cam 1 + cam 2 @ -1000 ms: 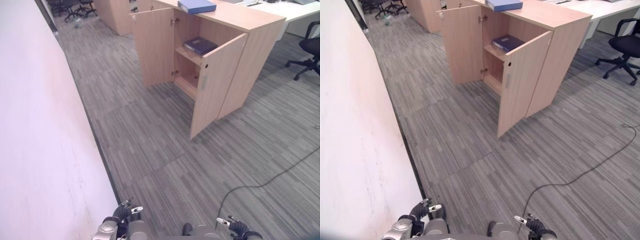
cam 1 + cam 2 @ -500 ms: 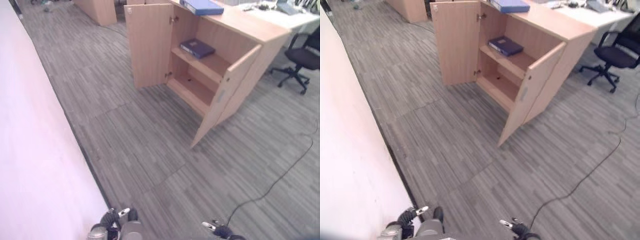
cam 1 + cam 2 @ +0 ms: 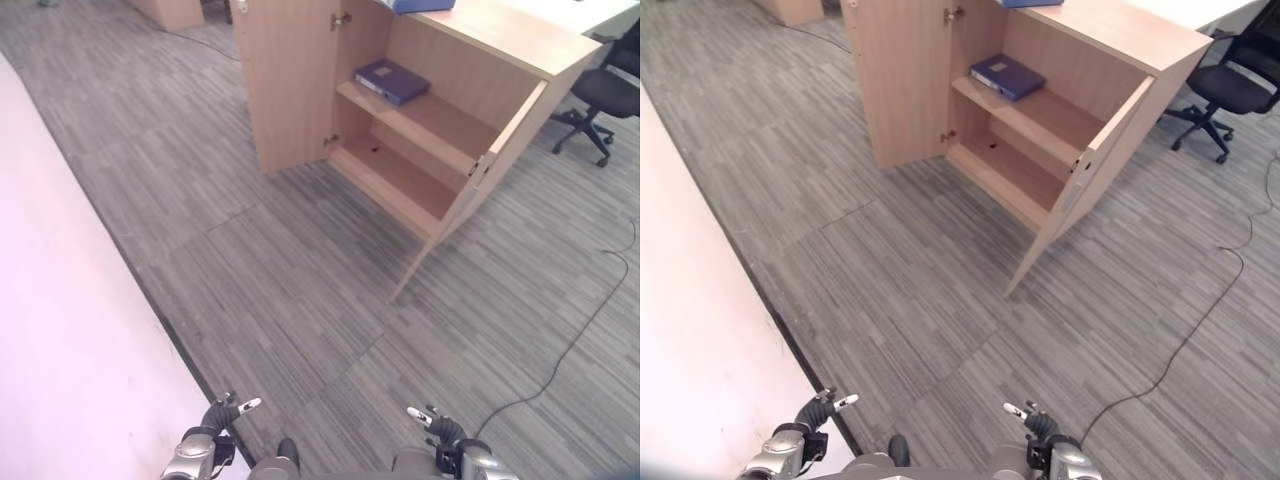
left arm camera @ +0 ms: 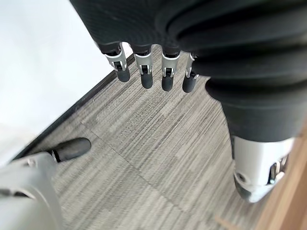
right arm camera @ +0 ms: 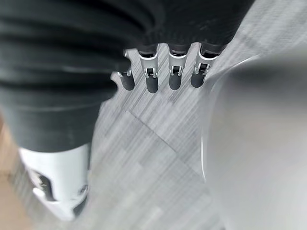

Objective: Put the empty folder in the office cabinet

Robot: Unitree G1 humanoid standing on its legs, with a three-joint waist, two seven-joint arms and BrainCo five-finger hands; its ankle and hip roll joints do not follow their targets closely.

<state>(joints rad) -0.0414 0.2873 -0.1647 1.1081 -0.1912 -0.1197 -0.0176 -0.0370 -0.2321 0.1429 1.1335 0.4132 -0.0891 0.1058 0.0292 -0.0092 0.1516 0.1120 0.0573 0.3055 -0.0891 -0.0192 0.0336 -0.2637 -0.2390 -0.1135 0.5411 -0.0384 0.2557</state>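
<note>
Two folders are in sight: a light blue folder (image 3: 420, 5) lying flat on top of the cabinet (image 3: 500, 35), near its front edge, and a dark blue folder (image 3: 391, 81) already on the upper shelf (image 3: 425, 122) inside. We can't tell from here which one is the empty one, though the one on top looks like the likelier candidate. Both doors are swung open, and the right door (image 3: 478, 180) sticks out toward us. Our left hand (image 4: 153, 67) and right hand (image 5: 160, 72) hang low over the carpet (image 3: 300, 260), well away from the cabinet, fingers loosely straight and holding nothing. We'd guess an empty folder is light, stiff and a bit slick on its plastic cover, so we'd pinch it at the spine or the overhanging edge, not on the flat face.
</note>
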